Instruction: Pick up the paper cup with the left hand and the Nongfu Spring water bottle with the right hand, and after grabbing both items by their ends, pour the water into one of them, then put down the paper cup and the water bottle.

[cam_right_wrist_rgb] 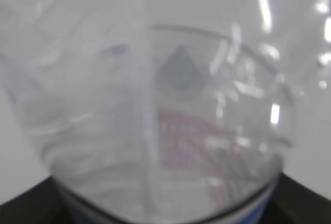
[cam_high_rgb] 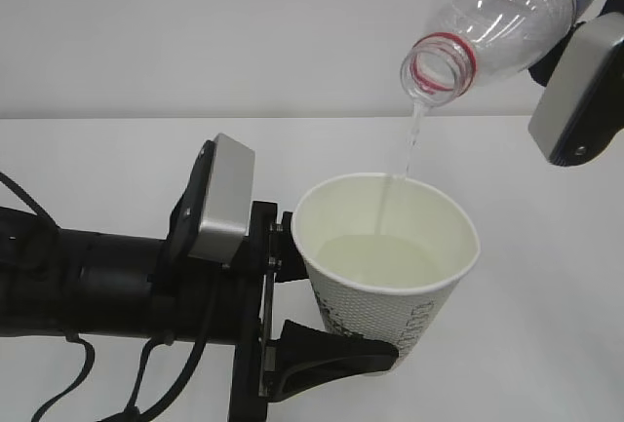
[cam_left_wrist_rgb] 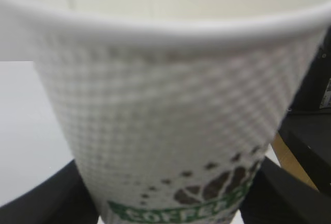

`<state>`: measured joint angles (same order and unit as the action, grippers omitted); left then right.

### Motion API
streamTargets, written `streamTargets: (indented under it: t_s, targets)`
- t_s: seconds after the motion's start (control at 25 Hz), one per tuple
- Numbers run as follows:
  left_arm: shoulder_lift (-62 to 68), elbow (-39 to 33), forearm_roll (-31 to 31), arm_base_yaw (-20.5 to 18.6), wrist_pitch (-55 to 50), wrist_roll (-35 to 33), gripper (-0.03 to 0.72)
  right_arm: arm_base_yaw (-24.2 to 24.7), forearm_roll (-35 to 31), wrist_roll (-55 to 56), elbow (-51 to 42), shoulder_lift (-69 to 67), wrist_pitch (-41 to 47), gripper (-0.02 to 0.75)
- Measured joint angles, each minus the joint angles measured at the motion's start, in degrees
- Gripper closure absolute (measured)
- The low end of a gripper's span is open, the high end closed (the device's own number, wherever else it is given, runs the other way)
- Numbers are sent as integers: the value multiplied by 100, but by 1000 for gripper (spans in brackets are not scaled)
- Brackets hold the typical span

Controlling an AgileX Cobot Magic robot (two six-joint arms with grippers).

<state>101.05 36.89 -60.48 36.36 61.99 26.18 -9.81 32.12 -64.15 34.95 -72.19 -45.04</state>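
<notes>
In the exterior view, the paper cup (cam_high_rgb: 385, 266) is held upright near the middle of the scene, clasped low on its body by the left hand's gripper (cam_high_rgb: 336, 349), whose black fingers (cam_high_rgb: 331, 352) are wrapped around the cup's lower part; the left hand (cam_high_rgb: 127, 281) reaches in from the left above the white bench (cam_high_rgb: 117, 154). At the upper right, the Nongfu Spring water bottle (cam_high_rgb: 497, 18) is seen tilted with its open, red-ringed mouth pointing down and to the left, above the far rim of the cup. A thin stream of the water (cam_high_rgb: 414, 134) is seen running from the mouth into the cup, where a shallow pool is gathered. The right hand (cam_high_rgb: 580, 91) is partly shown at the right edge — its grip on the bottle is partly in view. In the left wrist view, the cup (cam_left_wrist_rgb: 165, 120) fills the frame, blurred, with dotted print and a green logo band, and dark fingers (cam_left_wrist_rgb: 46, 198) press either side of its base. In the right wrist view, the bottle (cam_right_wrist_rgb: 165, 110) is seen very close and blurred — its clear body is lodged between dark fingers (cam_right_wrist_rgb: 26, 206) at the lower corners, so the right gripper is grasping the bottle.
</notes>
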Motion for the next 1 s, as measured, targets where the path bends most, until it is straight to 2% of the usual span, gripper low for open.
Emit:
streamTargets:
  t_s: [1.0]
  targets:
    - [0,0,-10,0,-9,0,165,0,0,-144,0,0,-12,253]
